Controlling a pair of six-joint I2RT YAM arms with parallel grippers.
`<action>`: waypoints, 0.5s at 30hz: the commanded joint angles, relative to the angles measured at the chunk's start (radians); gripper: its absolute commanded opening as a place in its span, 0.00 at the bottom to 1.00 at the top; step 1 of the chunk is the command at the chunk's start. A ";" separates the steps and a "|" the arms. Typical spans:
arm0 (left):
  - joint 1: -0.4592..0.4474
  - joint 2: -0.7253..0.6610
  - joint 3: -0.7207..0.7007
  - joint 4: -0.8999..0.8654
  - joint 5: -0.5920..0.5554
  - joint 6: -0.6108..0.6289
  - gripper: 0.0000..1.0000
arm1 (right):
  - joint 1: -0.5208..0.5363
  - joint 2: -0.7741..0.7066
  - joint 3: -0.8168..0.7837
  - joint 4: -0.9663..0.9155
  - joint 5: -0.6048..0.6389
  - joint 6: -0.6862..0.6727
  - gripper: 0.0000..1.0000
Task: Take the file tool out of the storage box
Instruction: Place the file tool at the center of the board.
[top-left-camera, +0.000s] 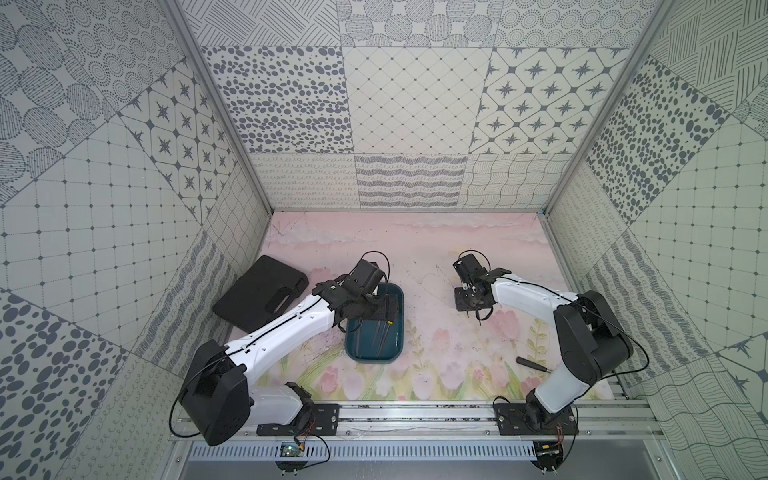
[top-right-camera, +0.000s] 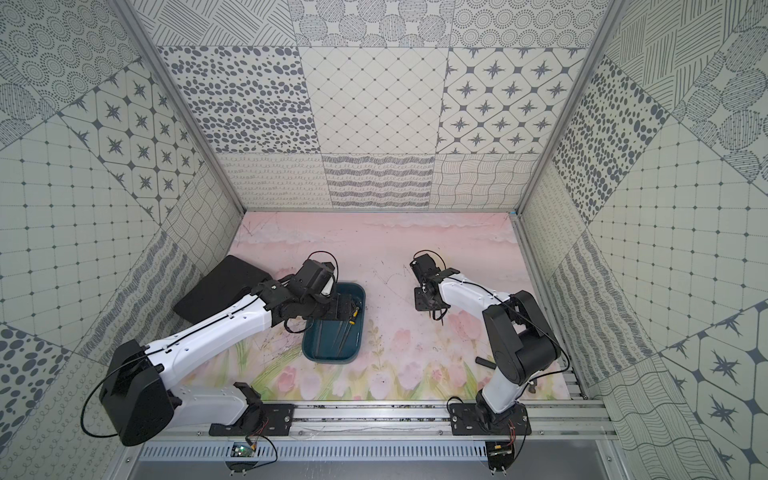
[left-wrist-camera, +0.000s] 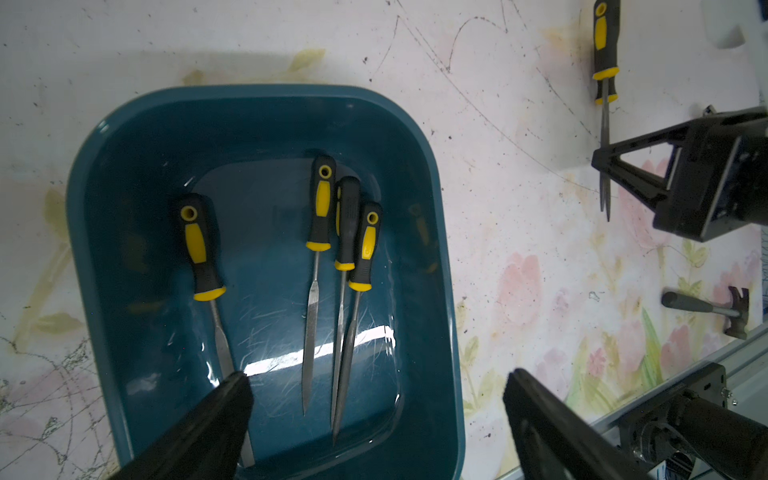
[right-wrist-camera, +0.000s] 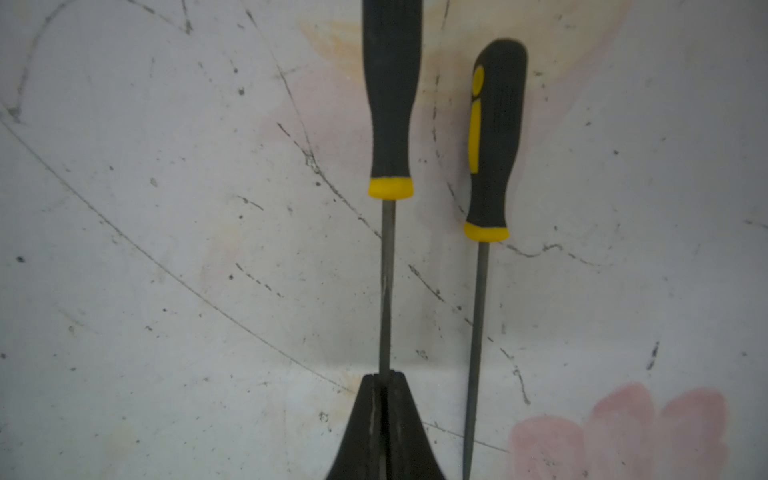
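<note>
The storage box (left-wrist-camera: 449, 291) is a teal tray at the middle of the mat, seen in both top views (top-left-camera: 374, 357) (top-right-camera: 328, 357). Several file tools with black and yellow handles lie inside it, one apart (left-wrist-camera: 199, 249) and three close together (left-wrist-camera: 347, 224). My left gripper (left-wrist-camera: 376, 380) hangs open above the box (top-left-camera: 386, 311), with nothing between its fingers. My right gripper (right-wrist-camera: 384, 380) is shut on the metal blade of another file tool (right-wrist-camera: 390, 104), over the mat to the right of the box (top-left-camera: 480, 318). A further file (right-wrist-camera: 494, 137) lies on the mat beside it.
A flat black case (top-left-camera: 259, 293) lies left of the box, partly under my left arm. A small hammer (left-wrist-camera: 706, 307) rests near the front right, by my right arm's base (top-left-camera: 534, 363). Patterned walls enclose the mat; a metal rail (top-left-camera: 415, 415) runs along the front.
</note>
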 joint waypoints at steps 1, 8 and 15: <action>-0.004 0.009 0.005 0.008 -0.011 0.014 0.99 | -0.005 0.021 -0.008 0.032 0.005 -0.010 0.00; -0.005 0.012 -0.004 0.016 -0.009 0.011 0.99 | -0.008 0.041 -0.016 0.032 0.016 -0.008 0.00; -0.005 0.026 -0.004 0.024 -0.010 0.013 0.99 | -0.008 0.047 -0.028 0.029 0.037 -0.005 0.00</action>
